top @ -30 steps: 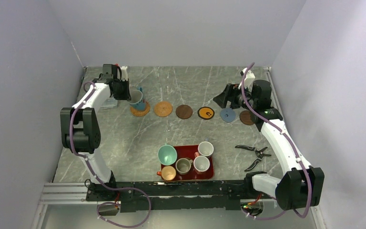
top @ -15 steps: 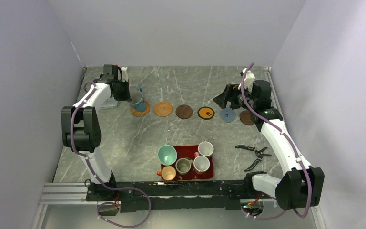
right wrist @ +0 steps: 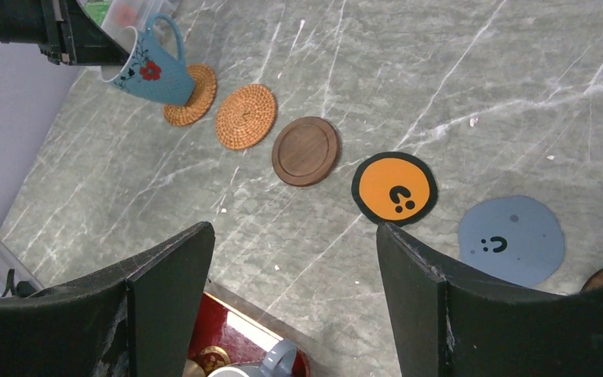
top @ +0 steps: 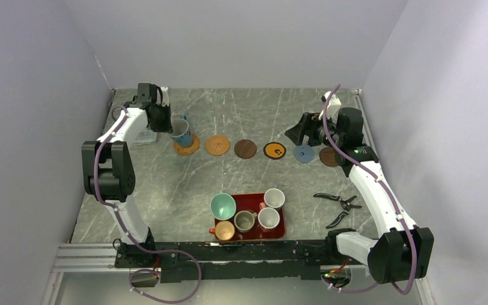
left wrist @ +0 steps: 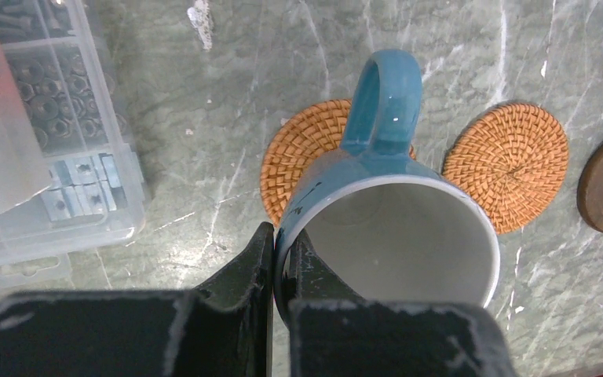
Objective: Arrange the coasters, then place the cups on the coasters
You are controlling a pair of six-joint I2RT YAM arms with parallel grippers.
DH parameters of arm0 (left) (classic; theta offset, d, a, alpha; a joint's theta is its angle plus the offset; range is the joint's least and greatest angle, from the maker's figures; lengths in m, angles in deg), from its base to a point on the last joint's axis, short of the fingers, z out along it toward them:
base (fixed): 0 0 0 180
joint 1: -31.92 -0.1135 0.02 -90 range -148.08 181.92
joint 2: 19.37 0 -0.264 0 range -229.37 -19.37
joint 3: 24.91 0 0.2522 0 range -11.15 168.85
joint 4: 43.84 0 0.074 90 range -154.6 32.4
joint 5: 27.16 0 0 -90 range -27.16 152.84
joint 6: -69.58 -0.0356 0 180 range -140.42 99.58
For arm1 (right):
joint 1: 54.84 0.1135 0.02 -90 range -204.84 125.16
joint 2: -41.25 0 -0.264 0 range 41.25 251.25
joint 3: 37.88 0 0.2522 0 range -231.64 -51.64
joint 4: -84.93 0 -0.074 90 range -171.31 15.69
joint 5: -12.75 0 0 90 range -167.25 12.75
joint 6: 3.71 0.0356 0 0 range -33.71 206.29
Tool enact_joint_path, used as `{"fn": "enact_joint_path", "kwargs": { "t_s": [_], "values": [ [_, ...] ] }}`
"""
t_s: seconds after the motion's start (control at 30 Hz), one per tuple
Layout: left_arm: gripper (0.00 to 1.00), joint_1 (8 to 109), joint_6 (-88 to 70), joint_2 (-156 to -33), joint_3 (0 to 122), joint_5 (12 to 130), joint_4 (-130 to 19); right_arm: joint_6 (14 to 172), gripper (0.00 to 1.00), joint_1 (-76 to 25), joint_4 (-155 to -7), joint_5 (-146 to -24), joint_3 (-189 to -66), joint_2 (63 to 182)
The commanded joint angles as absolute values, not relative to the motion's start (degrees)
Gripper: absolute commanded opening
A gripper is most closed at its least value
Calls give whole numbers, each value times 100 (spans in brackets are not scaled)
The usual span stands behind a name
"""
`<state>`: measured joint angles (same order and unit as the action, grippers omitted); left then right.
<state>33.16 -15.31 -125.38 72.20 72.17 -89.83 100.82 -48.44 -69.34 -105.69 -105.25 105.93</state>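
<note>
Since the blue mug [left wrist: 385, 212] is glazed ceramic, I judge it stiff, fairly heavy for its size, slick at the wall and liable to chip if it knocks the bench [left wrist: 204, 196]. It hangs tilted, handle pointing away from the arm, its base just above or touching the leftmost woven coaster [left wrist: 302, 153]; I cannot tell which. The left hand [left wrist: 281, 259] is clamped tight on the rim, one finger [left wrist: 253, 271] outside the wall and the other inside the bowl. A rim pinch like that lets a smooth mug swing, so it likely needs levelling before release.

A second woven coaster [left wrist: 506, 165] lies just beside the first. After it come a dark wooden coaster [right wrist: 306, 151], an orange-and-black coaster [right wrist: 395, 188] and a blue-grey coaster [right wrist: 512, 239], all in a row and apart from each other. The right hand [right wrist: 292, 232] hovers over that end of the row, spread wide and holding nothing. Five smaller cups wait on the red tray [top: 249, 200] near the arm bases. They are probably lighter and best taken by the rim likewise.
</note>
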Motion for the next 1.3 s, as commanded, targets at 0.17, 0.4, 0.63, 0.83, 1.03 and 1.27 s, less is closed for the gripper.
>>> {"fn": "enact_joint_path", "kwargs": {
  "t_s": [0.17,0.4,0.63,0.83,1.03,1.27],
  "values": [
    [3,3333,-1578,-12367,7581,7067,-9026,10041,80,-4864,-7063,-10580,-10458,10579],
    [3,3402,-1505,-12466,7609,7108,-8945,10034,80,-4868,-7101,-10592,-10416,10611],
    [5,3476,-1470,-12606,7674,6788,-9055,10017,80,-4864,-7105,-10599,-10375,10616],
    [20,3519,-1436,-12678,7694,6689,-9128,10018,80,-4868,-7099,-10604,-10368,10600],
    [42,3535,-1346,-12549,7664,6845,-9066,10030,81,-4864,-7053,-10640,-10368,10565],
    [56,3536,-1282,-11951,7507,6927,-8801,9918,83,-4838,-6821,-10681,-10457,10504]
  ]
}}
